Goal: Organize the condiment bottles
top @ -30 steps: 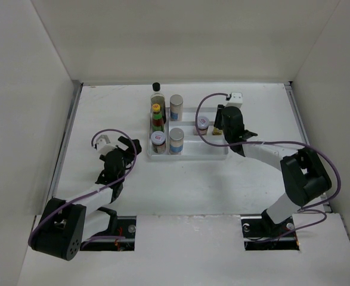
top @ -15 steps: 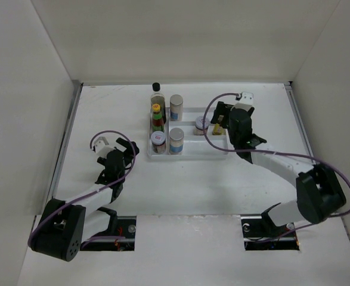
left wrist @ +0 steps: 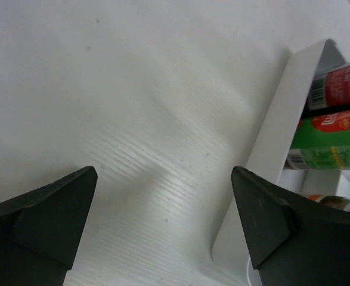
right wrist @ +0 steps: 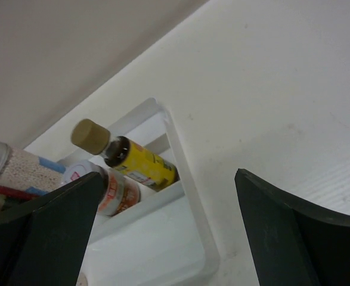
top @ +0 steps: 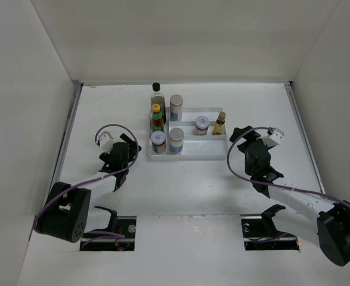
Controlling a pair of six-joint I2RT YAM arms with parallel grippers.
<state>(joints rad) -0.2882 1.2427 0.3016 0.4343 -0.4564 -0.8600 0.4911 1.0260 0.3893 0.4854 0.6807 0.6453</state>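
The condiment bottles stand in a white divided tray (top: 210, 152). At its left are a black-capped bottle (top: 157, 95), a red-green yellow-capped bottle (top: 157, 117) and a short silver-lidded jar (top: 158, 142). Beside them stand two silver-lidded cylinders (top: 176, 107) (top: 176, 140). Further right are a second short jar (top: 201, 124) and a slim amber bottle (top: 220, 123). My right gripper (top: 239, 140) hangs open and holds nothing, just right of the tray. Its wrist view shows the amber bottle (right wrist: 133, 158) upright, apart from the gripper (right wrist: 169, 179). My left gripper (top: 133, 150) (left wrist: 164, 176) is open over bare table, left of the tray.
White walls close in the table on the left, back and right. The tray's left rim (left wrist: 270, 155) lies near my left gripper's right finger, and its right corner (right wrist: 189, 179) sits between my right fingers in the wrist view. Purple cables loop over both arms.
My right gripper opened, let go of the amber bottle in the tray's middle right compartment, and drew back toward the near right. The left gripper lowered slightly toward the table.
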